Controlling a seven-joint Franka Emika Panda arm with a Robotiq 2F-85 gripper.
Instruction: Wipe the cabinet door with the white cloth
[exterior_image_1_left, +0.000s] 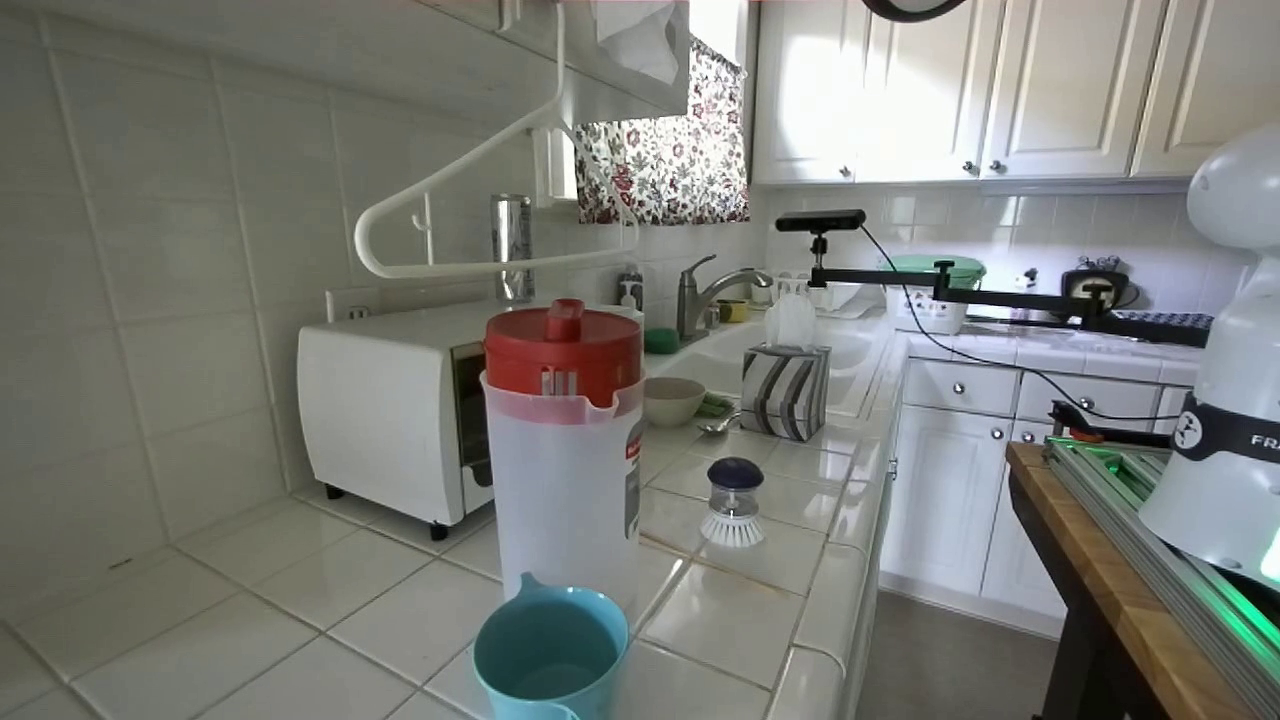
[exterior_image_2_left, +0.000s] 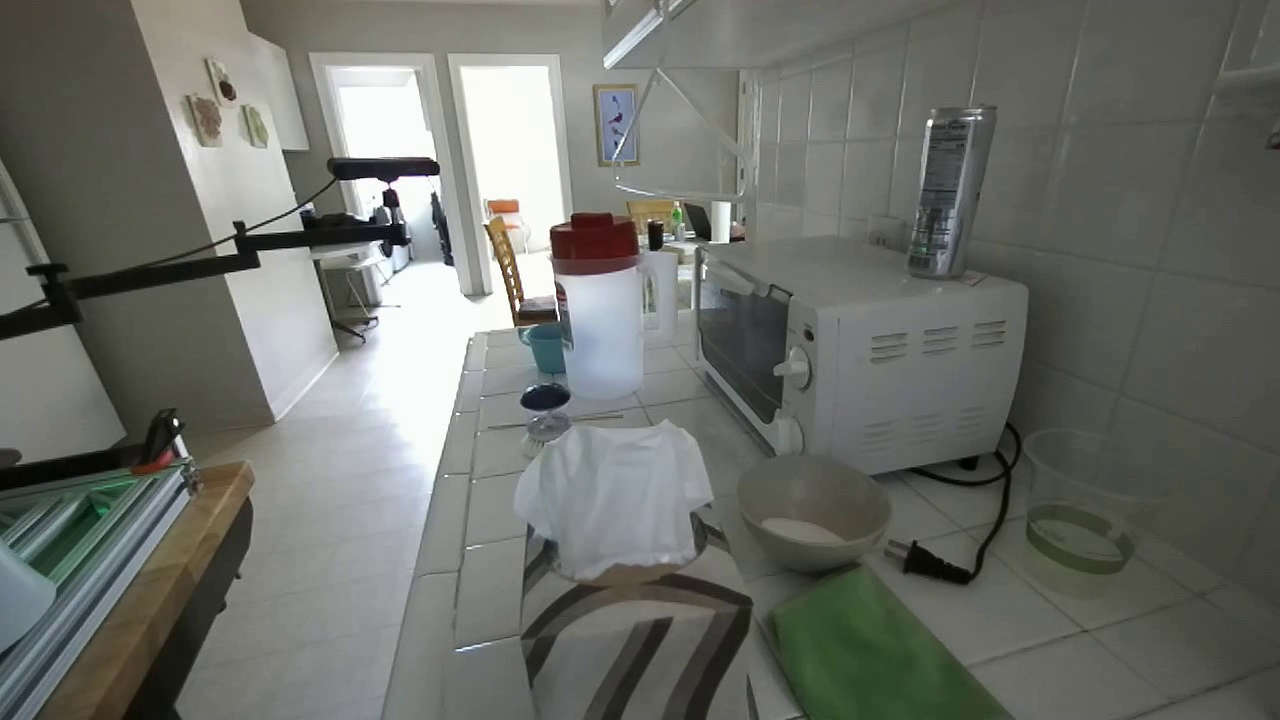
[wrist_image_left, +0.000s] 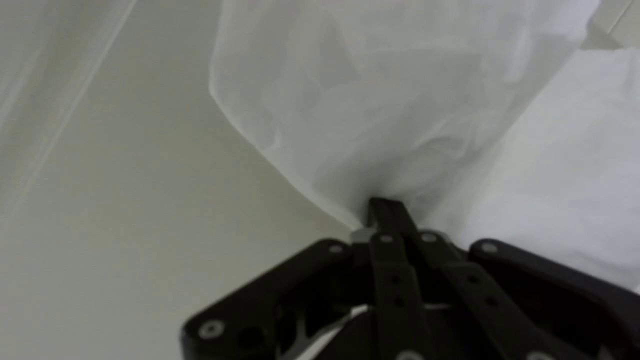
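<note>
While wiping seems under way, the wrist view shows the gripper (wrist_image_left: 390, 212) clamped on the cloth (wrist_image_left: 340, 110), spread loose over the door (wrist_image_left: 210, 210), presumably for coverage. In both exterior views, the brush (exterior_image_1_left: 734, 500) stands near the worktop's (exterior_image_1_left: 725, 620) front edge, probably too low to hinder.

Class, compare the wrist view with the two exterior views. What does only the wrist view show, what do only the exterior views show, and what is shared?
Only the wrist view: the gripper, shut.
Only the exterior views, and both of them: the red-lidded pitcher, turquoise mug, scrub brush, tissue box and white toaster oven.
Shared: the white cloth, gripped in the wrist view and, it seems, partly visible against the upper cabinet in an exterior view.
</note>
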